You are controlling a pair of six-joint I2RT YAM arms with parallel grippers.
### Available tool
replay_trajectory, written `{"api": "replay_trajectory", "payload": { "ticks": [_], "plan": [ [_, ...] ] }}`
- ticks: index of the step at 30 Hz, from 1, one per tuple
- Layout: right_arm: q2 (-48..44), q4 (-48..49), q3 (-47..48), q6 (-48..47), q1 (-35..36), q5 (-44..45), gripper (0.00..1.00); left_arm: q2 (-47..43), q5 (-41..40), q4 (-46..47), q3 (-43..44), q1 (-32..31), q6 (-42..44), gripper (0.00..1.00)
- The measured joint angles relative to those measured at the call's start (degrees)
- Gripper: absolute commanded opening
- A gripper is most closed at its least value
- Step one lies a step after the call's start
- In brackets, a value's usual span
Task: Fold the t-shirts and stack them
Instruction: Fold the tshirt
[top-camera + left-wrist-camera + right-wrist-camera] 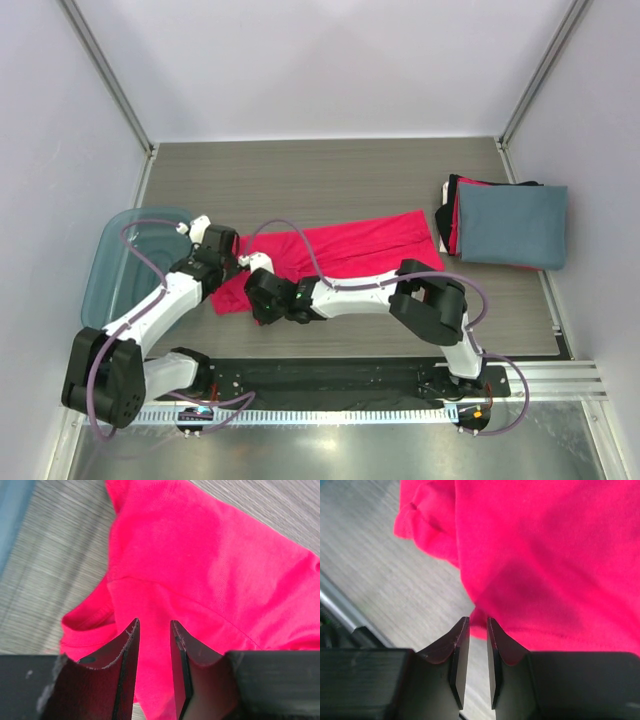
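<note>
A bright pink-red t-shirt (pixel 370 245) lies spread across the middle of the table, its left end bunched. My left gripper (pixel 228 262) hovers low over that left end. In the left wrist view its jaws (pixel 154 622) stand a narrow gap apart over the pink cloth (pixel 200 560), with nothing visibly clamped. My right gripper (pixel 252 300) is beside it at the shirt's near-left edge. Its jaws (pixel 478 619) are slightly apart, and the shirt's hem (pixel 545 555) lies just beyond the tips. A folded slate blue-grey t-shirt (pixel 512 225) tops a stack at the right, with red and black folded edges (pixel 452 215) showing.
A translucent blue plastic bin (pixel 120 270) stands at the table's left edge, close to my left arm. A metal rail (pixel 560 385) runs along the near edge. Grey walls and corner posts enclose the table on three sides.
</note>
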Motion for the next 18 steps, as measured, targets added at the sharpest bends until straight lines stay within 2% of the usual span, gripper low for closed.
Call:
{"api": "replay_trajectory", "payload": {
  "ticks": [9, 18],
  "plan": [
    [3.8, -0.8, 2.8, -1.1, 0.7, 0.6, 0.28, -2.8, -2.9, -1.3, -0.4, 0.2, -0.9, 0.32],
    [1.0, -4.0, 1.0, -1.5, 2.6, 0.3, 0.53, -2.8, -3.0, -1.8, -0.4, 0.2, -0.9, 0.32]
  ]
}}
